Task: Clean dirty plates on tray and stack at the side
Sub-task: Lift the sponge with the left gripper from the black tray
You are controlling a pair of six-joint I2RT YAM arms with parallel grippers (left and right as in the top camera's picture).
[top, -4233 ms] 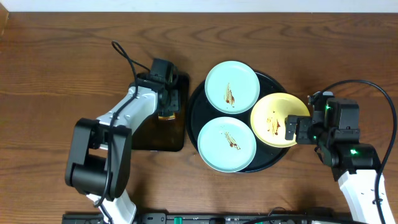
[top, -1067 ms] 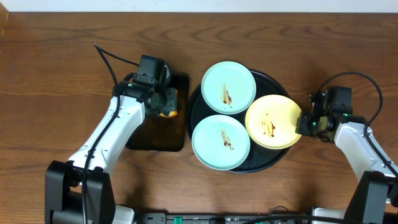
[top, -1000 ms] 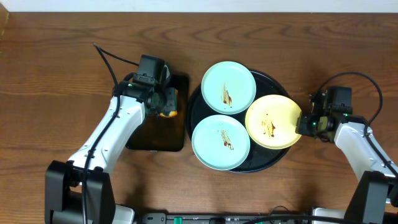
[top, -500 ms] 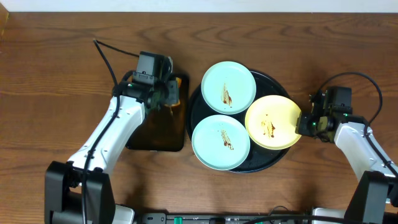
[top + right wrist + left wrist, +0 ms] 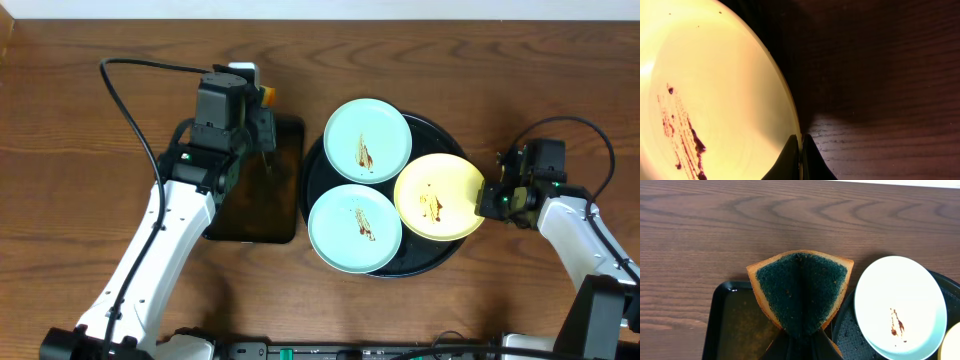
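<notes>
Three plates with brown smears lie on the round black tray [image 5: 441, 131]: a mint one [image 5: 367, 140] at the back, a mint one [image 5: 356, 228] in front, and a yellow one [image 5: 437, 195] at the right. My right gripper [image 5: 487, 199] is shut on the yellow plate's right rim [image 5: 715, 90], one finger on each side of the edge [image 5: 801, 146]. Above the rectangular tray's far end, my left gripper [image 5: 257, 112] is shut on a green-and-yellow sponge [image 5: 800, 292], which it pinches into a fold [image 5: 802, 341]. The back mint plate [image 5: 900, 307] lies just right of the sponge.
A rectangular black tray [image 5: 250, 215] with brownish liquid sits left of the round tray; its wet floor [image 5: 735, 325] shows below the sponge. Bare wood-grain tabletop [image 5: 90, 120] spreads around both trays. A black cable [image 5: 125, 90] loops off the left arm.
My left arm has lifted the sponge out of the rectangular tray and risen toward the camera. The right gripper has come down and closed, and the three plates have barely moved.
</notes>
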